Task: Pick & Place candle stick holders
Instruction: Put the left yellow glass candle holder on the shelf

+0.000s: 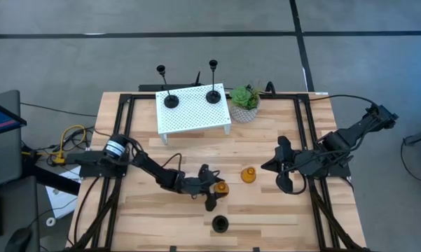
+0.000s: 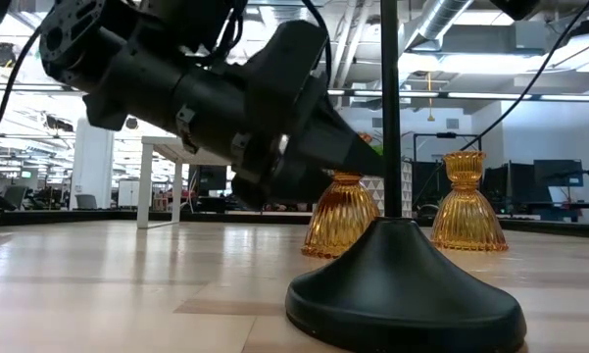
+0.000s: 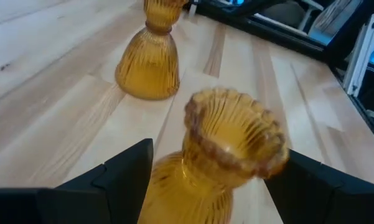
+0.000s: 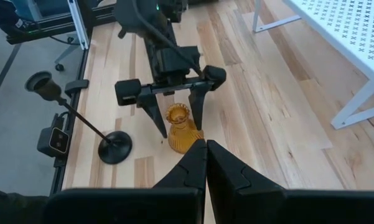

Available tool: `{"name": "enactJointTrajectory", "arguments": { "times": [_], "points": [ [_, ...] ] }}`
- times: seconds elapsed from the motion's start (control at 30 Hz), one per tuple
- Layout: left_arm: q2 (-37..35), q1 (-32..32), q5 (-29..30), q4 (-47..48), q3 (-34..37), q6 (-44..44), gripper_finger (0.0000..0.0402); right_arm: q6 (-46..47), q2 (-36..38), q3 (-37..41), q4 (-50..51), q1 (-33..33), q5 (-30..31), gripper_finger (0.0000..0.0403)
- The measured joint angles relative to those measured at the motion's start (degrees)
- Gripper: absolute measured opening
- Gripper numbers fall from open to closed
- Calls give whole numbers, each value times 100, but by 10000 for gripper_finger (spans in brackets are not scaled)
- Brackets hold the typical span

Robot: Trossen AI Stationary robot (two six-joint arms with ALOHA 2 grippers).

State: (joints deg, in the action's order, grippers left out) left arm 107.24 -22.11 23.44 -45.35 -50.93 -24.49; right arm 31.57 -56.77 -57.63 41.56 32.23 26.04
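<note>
Amber glass sits between the spread fingers of our left end effector [image 1: 216,190]: one orange holder [image 1: 221,187] stands on the wooden desk [image 1: 147,224] with a dark finger on either side of it. In the left wrist view its ribbed cup [image 3: 235,134] fills the gap, and the fingers [image 3: 121,174] look clear of the glass, so we judge the grip not yet made. The right wrist view agrees, showing that end effector [image 4: 178,106] straddling the holder [image 4: 180,129] with daylight on both sides.

Our right end effector [image 1: 284,171] hangs over the right part of the desk, its fingers pressed together with nothing between them [image 4: 205,163]. It seems to be waiting.

As for progress, two black holders already stand on the white perforated stand [image 1: 189,120] at the far side: one at its left [image 1: 170,100], one at its right [image 1: 214,94]. We take these as placed. A small green plant [image 1: 244,98] sits just to the right of the stand and is no part of the job.

Three remain on the desk, by our count: the orange one now being approached, a second orange holder [image 1: 248,174] to its right, between the two arms, and the third black holder [image 1: 220,223] near the front edge, looming large in the low view [image 2: 402,284]. So we reckon we are somewhat under halfway.
</note>
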Motion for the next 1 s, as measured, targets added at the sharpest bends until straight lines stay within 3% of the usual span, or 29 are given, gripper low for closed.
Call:
{"name": "enactJointTrajectory", "arguments": {
  "times": [0.4, 1.0],
  "points": [
    [-262, 2, 4, 7, 3, 315, 281, 0, 0, 0, 3, 0, 0, 0],
    [-234, 0, 4, 62, 5, 282, 205, 0, 0, 0, 4, 0, -2, 0]
  ]
}}
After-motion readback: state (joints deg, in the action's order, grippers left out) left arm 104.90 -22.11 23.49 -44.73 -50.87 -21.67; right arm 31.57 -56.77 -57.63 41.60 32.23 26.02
